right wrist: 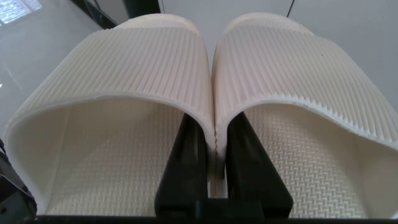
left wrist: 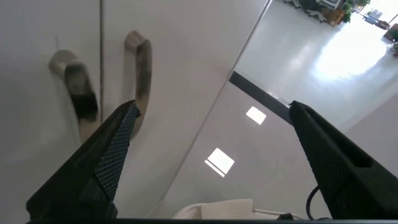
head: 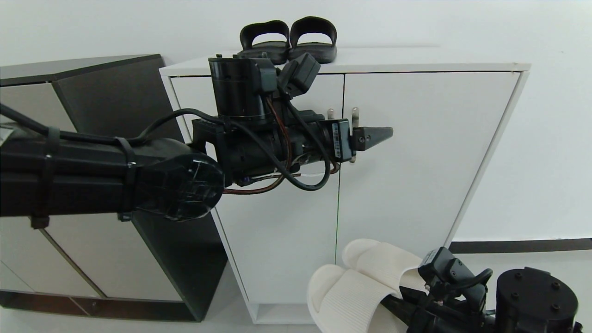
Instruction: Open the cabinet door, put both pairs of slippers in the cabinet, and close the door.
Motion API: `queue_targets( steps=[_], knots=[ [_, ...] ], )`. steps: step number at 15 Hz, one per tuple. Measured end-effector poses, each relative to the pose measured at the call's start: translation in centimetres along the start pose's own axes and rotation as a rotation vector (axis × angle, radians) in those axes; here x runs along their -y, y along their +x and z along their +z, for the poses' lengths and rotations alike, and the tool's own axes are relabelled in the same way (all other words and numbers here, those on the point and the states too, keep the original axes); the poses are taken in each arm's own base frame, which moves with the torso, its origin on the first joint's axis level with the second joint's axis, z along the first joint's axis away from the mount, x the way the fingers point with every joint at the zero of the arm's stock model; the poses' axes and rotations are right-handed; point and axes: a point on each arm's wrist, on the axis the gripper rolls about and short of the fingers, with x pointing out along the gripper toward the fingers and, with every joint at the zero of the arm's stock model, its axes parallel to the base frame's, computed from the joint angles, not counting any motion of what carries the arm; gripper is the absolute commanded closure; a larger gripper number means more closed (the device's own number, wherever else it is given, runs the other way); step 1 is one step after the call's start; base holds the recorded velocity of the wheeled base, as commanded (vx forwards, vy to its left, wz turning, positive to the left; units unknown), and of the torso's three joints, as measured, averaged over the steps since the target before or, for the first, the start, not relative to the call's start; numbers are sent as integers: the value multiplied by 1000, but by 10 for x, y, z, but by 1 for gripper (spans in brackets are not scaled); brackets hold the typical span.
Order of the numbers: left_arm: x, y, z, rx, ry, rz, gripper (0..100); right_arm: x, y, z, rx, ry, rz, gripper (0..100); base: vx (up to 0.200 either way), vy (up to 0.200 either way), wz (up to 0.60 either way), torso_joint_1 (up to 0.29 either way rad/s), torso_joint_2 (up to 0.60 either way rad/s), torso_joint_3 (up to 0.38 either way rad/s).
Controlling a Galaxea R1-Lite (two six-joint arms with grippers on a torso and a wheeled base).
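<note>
Before the shut two-door white cabinet (head: 416,162), one black pair of slippers (head: 287,40) resting on its top, the left gripper (head: 375,136) holds its jaws wide apart and empty just beside the two door handles (head: 354,115), while lower right the right gripper (right wrist: 214,134) has its jaws clamped on one white pair of slippers (head: 356,282).

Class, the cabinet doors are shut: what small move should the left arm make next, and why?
Probably nudge the open left tool to straddle the right door's handle; it lies off to one side, and the right tool holds white slippers.
</note>
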Motion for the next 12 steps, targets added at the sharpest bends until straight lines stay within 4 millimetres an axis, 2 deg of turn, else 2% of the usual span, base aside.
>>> queue_targets(
  steps=[8,9,12],
  knots=[
    [-6,20,-3,-15,-6,1,0,0,-1,-1,-6,-1,0,100,0,0,0,0,0,0],
    [-7,22,-4,-16,-6,0,100,0,-1,-1,-5,0,-1,100,0,0,0,0,0,0],
    [-6,24,-6,-20,-8,-1,100,0,-1,-1,-6,-1,2,100,0,0,0,0,0,0]
  ],
)
